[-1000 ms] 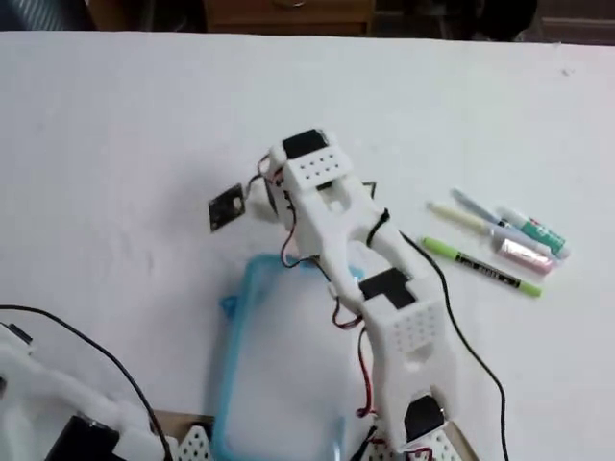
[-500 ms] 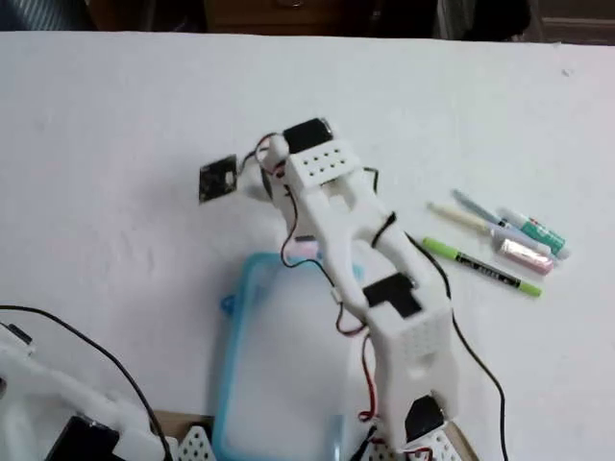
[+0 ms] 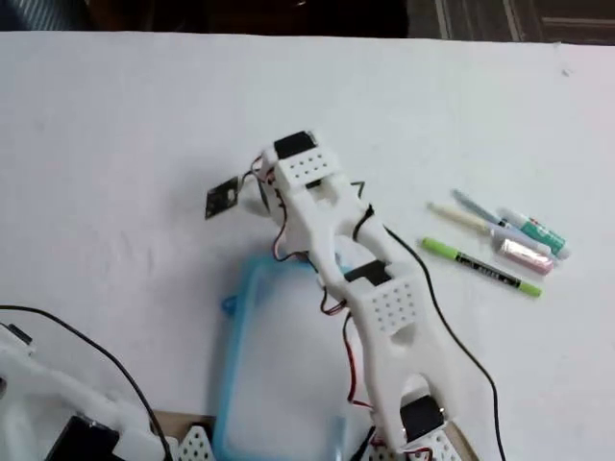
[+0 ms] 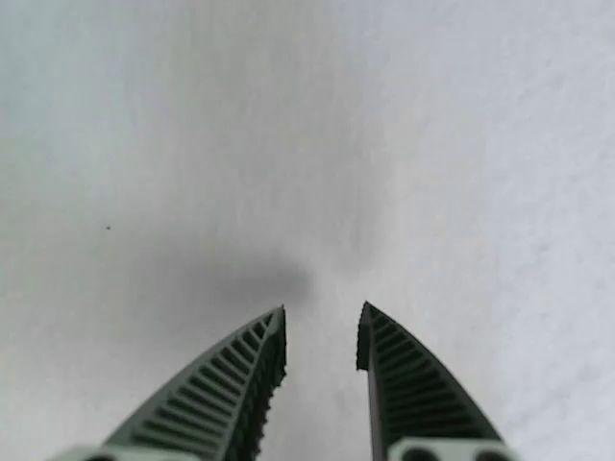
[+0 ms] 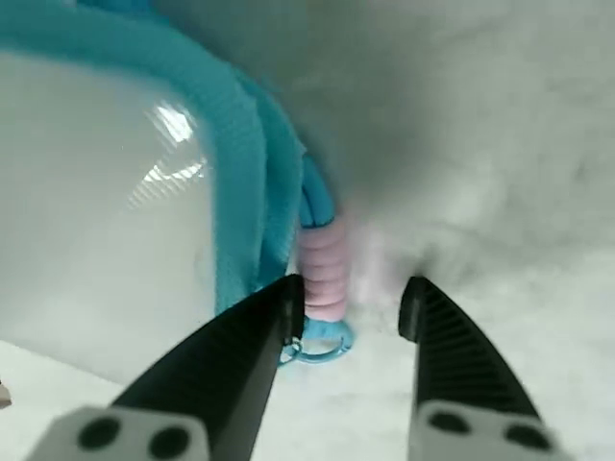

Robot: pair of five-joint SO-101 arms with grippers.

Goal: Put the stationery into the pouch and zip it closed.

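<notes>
Right gripper point(image 5: 346, 298): jaws spread | pink zipper pull point(image 5: 322, 264): between them, at pouch point(image 3: 232, 355) corner, long axis along fingers | left gripper point(image 4: 322, 331): spread, over table point(image 4: 288, 144) | pens point(image 3: 524, 254): outside pouch.

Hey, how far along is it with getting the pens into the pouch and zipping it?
Done: nothing yet; the pens lie on the table, apart from the pouch. In hand: the right claw is open at the pouch's pink zipper pull, not gripping it; the left claw is open over bare table. Left: load the pens, then zip the pouch.
</notes>
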